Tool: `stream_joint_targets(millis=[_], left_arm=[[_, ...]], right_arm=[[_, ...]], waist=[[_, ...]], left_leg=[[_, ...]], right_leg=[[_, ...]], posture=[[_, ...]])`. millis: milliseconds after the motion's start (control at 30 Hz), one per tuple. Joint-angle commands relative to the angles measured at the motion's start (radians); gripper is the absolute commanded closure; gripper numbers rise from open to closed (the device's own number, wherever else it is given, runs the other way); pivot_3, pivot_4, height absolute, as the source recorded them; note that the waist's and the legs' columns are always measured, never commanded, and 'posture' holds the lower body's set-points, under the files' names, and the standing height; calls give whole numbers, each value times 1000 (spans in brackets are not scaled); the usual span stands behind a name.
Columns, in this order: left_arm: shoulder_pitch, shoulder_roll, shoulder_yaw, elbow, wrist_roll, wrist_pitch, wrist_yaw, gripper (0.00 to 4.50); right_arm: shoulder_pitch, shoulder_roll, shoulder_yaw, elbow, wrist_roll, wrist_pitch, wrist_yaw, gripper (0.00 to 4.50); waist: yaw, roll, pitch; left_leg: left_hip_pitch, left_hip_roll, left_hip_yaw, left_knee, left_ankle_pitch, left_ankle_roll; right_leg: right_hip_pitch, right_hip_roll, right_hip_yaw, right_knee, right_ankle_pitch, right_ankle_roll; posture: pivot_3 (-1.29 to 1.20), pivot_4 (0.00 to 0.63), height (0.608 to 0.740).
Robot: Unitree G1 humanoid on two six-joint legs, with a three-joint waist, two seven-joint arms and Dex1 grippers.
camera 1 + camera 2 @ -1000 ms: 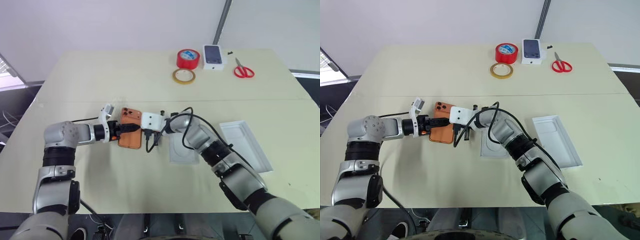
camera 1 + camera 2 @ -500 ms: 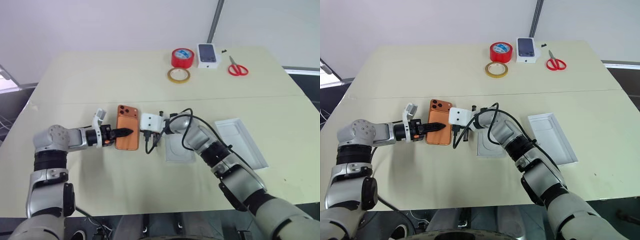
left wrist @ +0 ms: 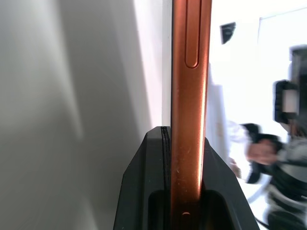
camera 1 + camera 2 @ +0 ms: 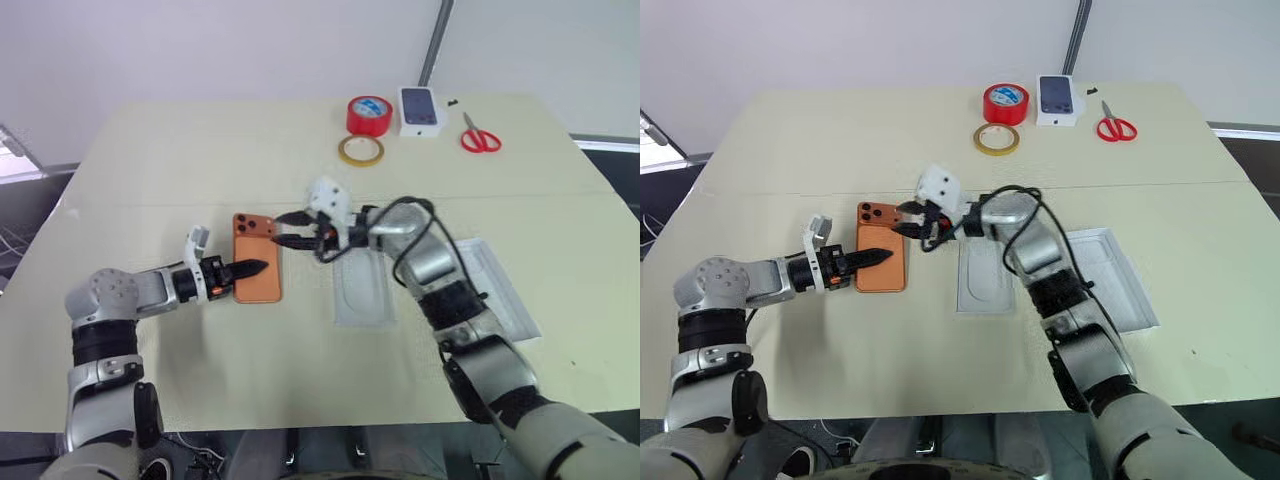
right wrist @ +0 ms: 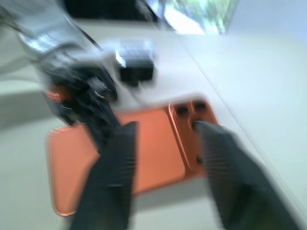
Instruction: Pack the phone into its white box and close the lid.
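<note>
White box (image 4: 987, 277): we see it empty, just right of the phone.
Lid (image 4: 1118, 283): empty (further right).
Phone (image 4: 881, 262): just above the table (image 4: 790, 130) — pinched by the left gripper (image 4: 876, 257).
Right gripper (image 4: 912, 225): fingers spread, above the phone's lens corner — free table behind.

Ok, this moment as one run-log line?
phone: clamped by left end effector | right end effector: open, above phone | white box: empty | lid: off
</note>
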Motion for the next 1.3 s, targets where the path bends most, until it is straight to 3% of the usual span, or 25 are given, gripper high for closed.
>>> stream_joint_targets(millis=[33,233,433,500,600,933,1000,1100,1300], left_arm=[[-16,-25,63,-43,-71,41,12,4500],[-16,-76,97,-97,-114,3,35,4500],[-13,-97,78,-111,-115,-34,51,4500],[-17,-100,72,-107,-112,-46,56,4500],[-33,-102,76,-90,-118,-46,67,4500],[-46,-107,59,-98,-122,-50,80,4500],[-49,-112,66,-95,-126,-46,87,4500],[-49,-119,68,-99,-128,-46,95,4500],[-55,-146,79,-114,-143,-39,126,4500]], right_arm=[[95,-100,-9,-200,89,54,100,648],[348,-362,-19,-383,48,-35,169,648],[457,-434,-27,-395,-5,-130,108,648],[469,-436,-27,-360,-40,-178,76,1174],[487,-443,-28,-348,-55,-210,57,2467],[516,-451,-6,-333,-75,-234,29,2467],[516,-449,-11,-330,-73,-231,22,3039],[513,-447,-7,-325,-81,-239,14,4324],[499,-414,12,-326,-91,-225,-22,4452]], waist=[[2,0,0],[18,-1,1],[17,-2,2],[21,-3,2],[23,-3,2],[23,-4,3],[22,-4,3],[21,-4,2],[22,-4,2]], left_leg=[[0,0,0,0,-1,1],[-4,1,0,0,-3,5],[-4,2,1,0,-2,4],[-4,2,1,0,-1,1],[-5,2,1,0,1,-1],[-5,2,0,0,1,-1],[-5,2,0,0,1,-1],[-5,2,0,0,1,-1],[-5,2,0,1,1,-2]], right_leg=[[0,0,0,-1,0,0],[-2,0,0,-6,0,0],[-2,1,0,-7,0,0],[-2,1,0,-7,0,0],[-1,1,0,-8,0,0],[-1,1,0,-8,0,0],[-1,1,0,-8,0,0],[-1,2,0,-8,0,0],[-1,2,0,-8,0,0]], posture=[[0,150,740],[0,150,740],[0,150,740],[0,150,740],[0,150,740],[0,150,740],[0,150,740],[0,150,740],[0,150,740]])
